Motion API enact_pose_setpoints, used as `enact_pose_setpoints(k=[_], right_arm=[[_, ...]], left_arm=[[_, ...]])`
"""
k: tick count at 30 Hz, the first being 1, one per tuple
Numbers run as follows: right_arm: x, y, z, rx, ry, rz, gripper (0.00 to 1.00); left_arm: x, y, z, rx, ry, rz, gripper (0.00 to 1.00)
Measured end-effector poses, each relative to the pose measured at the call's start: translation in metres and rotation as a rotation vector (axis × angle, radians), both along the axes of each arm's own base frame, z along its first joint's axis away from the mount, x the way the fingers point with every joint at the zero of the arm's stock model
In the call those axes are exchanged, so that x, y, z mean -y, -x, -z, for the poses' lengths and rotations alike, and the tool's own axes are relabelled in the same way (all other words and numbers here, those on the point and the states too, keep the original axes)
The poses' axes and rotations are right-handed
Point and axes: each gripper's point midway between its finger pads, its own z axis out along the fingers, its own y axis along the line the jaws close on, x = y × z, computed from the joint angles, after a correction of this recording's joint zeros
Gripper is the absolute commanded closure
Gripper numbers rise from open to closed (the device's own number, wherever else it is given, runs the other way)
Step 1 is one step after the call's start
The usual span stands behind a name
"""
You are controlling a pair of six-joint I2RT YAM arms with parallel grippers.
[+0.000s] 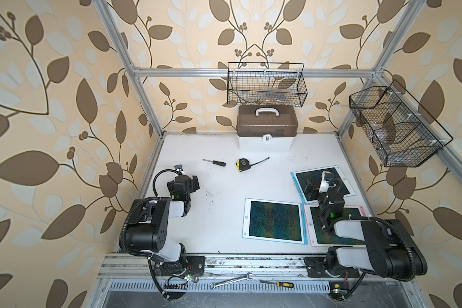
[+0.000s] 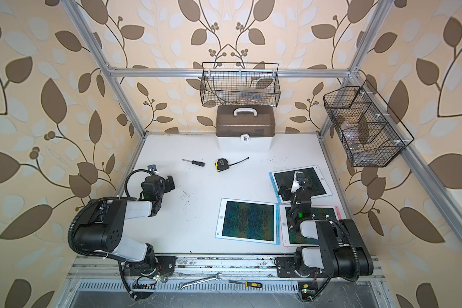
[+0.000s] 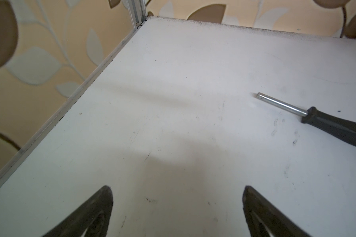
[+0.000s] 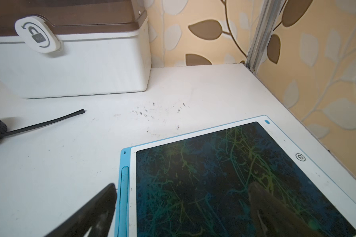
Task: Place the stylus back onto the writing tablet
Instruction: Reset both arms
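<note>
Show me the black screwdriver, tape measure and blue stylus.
black screwdriver [image 1: 217,163], in a top view, handle.
tape measure [image 1: 242,164], in a top view, casing.
blue stylus [image 4: 124,195], right wrist view, mid-shaft.

No words for you here, just a padlock sign on the box latch and a swirl icon on the tablet

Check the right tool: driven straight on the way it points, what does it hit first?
Likely the bare white table top beyond the far blue-edged tablet: the right tool, open, angles down over it; the box sits off to the left. Depth unclear.
</note>
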Motion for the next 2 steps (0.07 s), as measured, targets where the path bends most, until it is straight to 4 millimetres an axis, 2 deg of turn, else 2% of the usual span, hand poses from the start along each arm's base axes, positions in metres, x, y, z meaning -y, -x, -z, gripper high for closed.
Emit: enact_pose_setpoints(k=[2], right_arm=[[-0.0005, 0.0000, -0.0001, 0.000, 0.002, -0.002, 0.00]], left_arm=[[0.0004, -0.0001, 0.0001, 0.000, 0.001, 0.002, 0.01]])
